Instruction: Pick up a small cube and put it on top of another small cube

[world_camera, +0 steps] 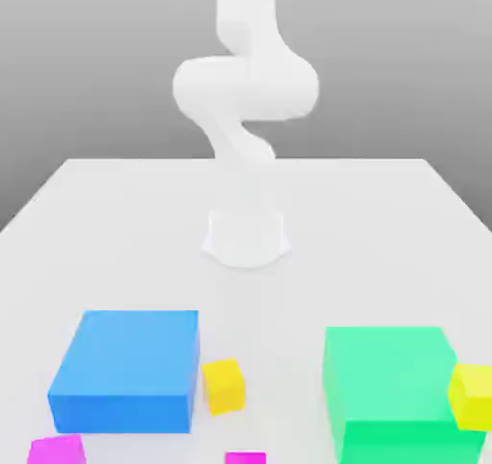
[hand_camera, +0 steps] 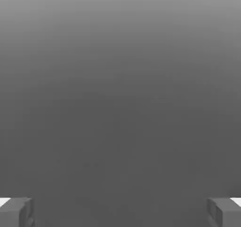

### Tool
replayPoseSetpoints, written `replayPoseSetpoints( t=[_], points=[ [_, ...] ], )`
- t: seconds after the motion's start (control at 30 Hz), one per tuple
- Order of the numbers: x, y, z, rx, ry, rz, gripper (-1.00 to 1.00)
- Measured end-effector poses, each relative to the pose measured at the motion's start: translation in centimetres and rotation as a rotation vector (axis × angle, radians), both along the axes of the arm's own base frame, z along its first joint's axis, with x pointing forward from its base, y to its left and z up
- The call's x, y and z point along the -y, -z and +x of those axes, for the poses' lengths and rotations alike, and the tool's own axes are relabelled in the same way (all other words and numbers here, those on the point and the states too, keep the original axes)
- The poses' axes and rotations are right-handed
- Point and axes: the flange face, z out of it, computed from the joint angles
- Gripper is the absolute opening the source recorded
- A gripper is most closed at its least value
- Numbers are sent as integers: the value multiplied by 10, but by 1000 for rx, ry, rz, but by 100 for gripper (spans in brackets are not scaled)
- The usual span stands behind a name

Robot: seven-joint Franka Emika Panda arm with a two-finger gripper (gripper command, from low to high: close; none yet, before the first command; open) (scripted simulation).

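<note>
My gripper (hand_camera: 120, 212) stands wide apart: in the hand view 1 grey fingertip (hand_camera: 16, 212) sits at each lower corner, with nothing but flat grey background between the 2 of them. Nothing is held.

In the exterior view my white arm (world_camera: 248, 87) rises from its round base (world_camera: 246, 236) near the middle of the white table (world_camera: 115, 222), bends into a thick elbow and climbs out of the top of the picture.

The small golden-yellow cube (world_camera: 224, 385) rests on the table toward the near edge, just beside the big blue block (world_camera: 128, 371), off that block's side facing the exterior view's right. It sits between the blue block and the big green block (world_camera: 394, 390), much closer to the blue one, and it is far smaller than either.

A paler lemon-yellow small cube (world_camera: 471, 395) shows against the green block's side at the exterior view's right edge; I cannot tell whether it touches that block. 2 magenta small cubes lie at the bottom edge of the exterior view, both cut off by it: the first magenta cube (world_camera: 56, 450) in front of the blue block's near corner, the second magenta cube (world_camera: 245, 458) in front of the golden-yellow cube.
</note>
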Motion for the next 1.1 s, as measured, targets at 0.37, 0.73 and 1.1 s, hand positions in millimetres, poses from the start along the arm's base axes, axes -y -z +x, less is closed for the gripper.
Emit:
replayPoseSetpoints(
  t=[0.37, 0.73, 1.1],
  points=[
    [1, 126, 102, -200, 391, 188, 0],
    [9, 276, 159, -366, 791, 357, 0],
    [8, 433, 169, -521, 1206, 511, 0]
  ],
)
